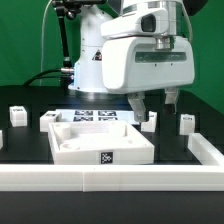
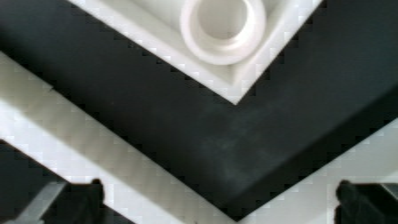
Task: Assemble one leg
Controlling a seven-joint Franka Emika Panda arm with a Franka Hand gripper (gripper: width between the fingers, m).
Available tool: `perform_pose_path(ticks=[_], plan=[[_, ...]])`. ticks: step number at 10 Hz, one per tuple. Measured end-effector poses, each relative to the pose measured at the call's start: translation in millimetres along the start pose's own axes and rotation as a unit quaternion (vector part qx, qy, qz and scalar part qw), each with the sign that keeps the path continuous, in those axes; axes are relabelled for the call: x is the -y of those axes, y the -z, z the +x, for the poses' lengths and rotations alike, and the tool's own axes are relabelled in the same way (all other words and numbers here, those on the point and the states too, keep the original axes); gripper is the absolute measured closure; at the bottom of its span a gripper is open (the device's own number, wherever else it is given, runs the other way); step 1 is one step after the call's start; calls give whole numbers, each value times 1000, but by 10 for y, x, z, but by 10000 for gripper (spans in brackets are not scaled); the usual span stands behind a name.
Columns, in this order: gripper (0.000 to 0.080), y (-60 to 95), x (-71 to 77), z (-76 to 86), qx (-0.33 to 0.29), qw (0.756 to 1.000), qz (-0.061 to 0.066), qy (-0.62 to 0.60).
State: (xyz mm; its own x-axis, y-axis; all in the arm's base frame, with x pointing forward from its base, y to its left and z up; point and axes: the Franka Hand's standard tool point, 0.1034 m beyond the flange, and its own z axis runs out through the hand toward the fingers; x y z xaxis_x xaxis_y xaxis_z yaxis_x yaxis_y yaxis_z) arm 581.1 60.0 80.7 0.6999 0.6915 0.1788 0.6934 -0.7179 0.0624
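I see one tray (image 1: 75,150), showing only its own moulded ridges inside. I count at least four legs: two left legs (image 1: 18,115) at the tray's 9 o'clock, middle leg (image 1: 148,121) at 2 o'clock near the gripper (image 1: 156,101), and right leg (image 1: 186,122) at 3 o'clock. Jaws are spread, gripping nothing.

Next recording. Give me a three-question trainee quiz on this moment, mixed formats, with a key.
1. True or false: the gripper is open and holds nothing.
2. Relative to the tray, the leg nearest the gripper stands: A) inside it; B) outside it, on the table; C) on its rim.
3. Fill in: the tray's front wall carries a black-and-white ____.
Key: 1 true; 2 B; 3 tag.
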Motion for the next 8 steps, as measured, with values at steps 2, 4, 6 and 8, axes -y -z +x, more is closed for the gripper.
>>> perform_pose_path(ticks=[2, 4, 6, 8], plan=[[150, 0, 0, 0, 0, 1000, 0, 0], [150, -1, -1, -2, 0, 1000, 0, 0], [150, -1, -1, -2, 0, 1000, 0, 0], [150, -4, -1, -11, 1, 1000, 0, 2]])
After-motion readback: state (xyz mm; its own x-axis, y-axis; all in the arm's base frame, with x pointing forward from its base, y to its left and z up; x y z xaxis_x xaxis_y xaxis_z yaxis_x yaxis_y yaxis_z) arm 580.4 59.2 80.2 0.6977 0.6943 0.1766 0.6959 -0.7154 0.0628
